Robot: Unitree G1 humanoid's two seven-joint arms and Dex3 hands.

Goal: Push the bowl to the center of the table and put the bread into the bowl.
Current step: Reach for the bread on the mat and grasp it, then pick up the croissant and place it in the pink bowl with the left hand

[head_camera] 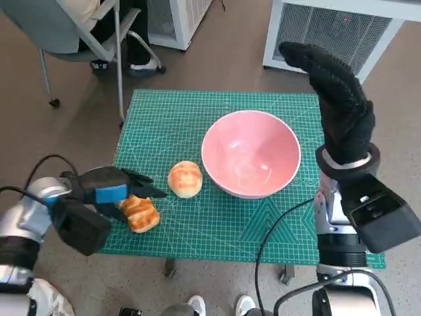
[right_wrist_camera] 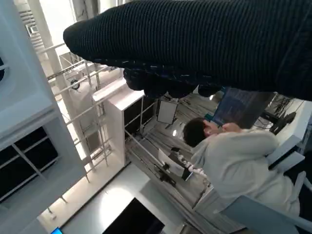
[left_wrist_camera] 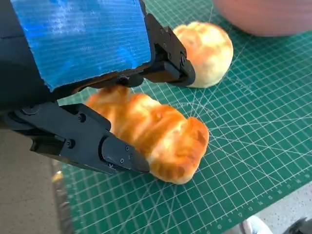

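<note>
A pink bowl (head_camera: 251, 155) stands right of the middle of the green cutting mat (head_camera: 171, 118). A round bun (head_camera: 185, 178) lies just left of it, also in the left wrist view (left_wrist_camera: 207, 51) below the bowl's rim (left_wrist_camera: 263, 17). A long golden bread (head_camera: 141, 213) lies near the mat's front left edge. My left hand (head_camera: 108, 191) grips it: in the left wrist view the bread (left_wrist_camera: 161, 134) sits between the black fingers (left_wrist_camera: 168, 63) and the thumb. My right hand (head_camera: 339, 105) is raised beside the bowl's right side, fingers stretched out, holding nothing.
A chair (head_camera: 85, 33) with a person's legs stands behind the table at the left. White slatted units (head_camera: 329, 26) stand at the back right. The right wrist view shows the glove (right_wrist_camera: 204, 44), a seated person (right_wrist_camera: 239, 156) and much of the room.
</note>
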